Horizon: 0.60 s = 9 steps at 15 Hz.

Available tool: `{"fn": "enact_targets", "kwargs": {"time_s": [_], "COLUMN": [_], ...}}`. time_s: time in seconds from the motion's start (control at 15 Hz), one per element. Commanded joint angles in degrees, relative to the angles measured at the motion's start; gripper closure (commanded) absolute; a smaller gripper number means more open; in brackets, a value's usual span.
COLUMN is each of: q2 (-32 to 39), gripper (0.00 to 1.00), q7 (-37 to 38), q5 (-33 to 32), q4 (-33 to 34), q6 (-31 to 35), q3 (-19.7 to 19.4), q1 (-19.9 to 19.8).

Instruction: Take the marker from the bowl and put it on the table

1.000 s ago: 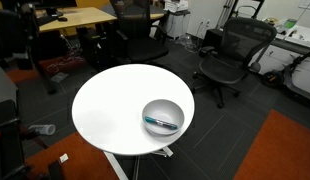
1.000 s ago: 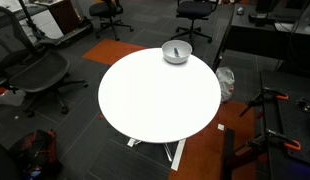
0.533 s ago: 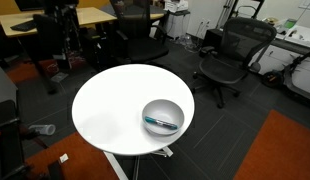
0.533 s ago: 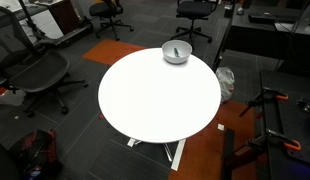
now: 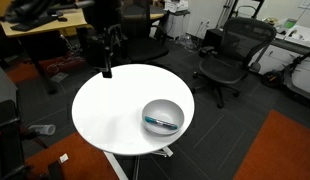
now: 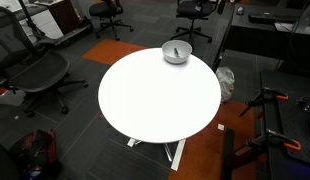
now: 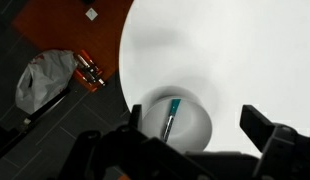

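The light grey-white bowl [image 5: 163, 115] sits near the edge of the round white table [image 5: 110, 105]. The teal-blue marker [image 5: 162, 124] lies inside it. The bowl also shows in the other exterior view [image 6: 176, 52] at the table's far edge. My gripper [image 5: 107, 68] hangs above the table's near left part, well away from the bowl. In the wrist view the gripper [image 7: 194, 118] is open and empty. Seen from high above, the bowl [image 7: 195, 135] and the marker [image 7: 171, 116] lie between its fingers.
Black office chairs [image 5: 227, 58] and wooden desks [image 5: 55, 20] stand behind the table. An orange carpet patch [image 5: 285, 150] lies on the floor. A grey bag [image 7: 45, 80] and a red tool [image 7: 88, 68] lie on the floor beside the table.
The arm has swung in from the top left of an exterior view, and the gripper now hangs over the table's near left part. Bowl and marker have not moved.
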Motion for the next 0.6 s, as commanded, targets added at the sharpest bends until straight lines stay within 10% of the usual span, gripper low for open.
{"fn": "enact_targets", "kwargs": {"time_s": [0.0,0.53], "q2": [6.0,17.1], "gripper": [0.00,0.00], "q7": [5.2,10.1], "q5": [0.6,1.2], "q4": [4.9,12.3], "q6": [2.9,7.1], "q3": [-0.5,-2.5], "q1": [0.1,0.5]}}
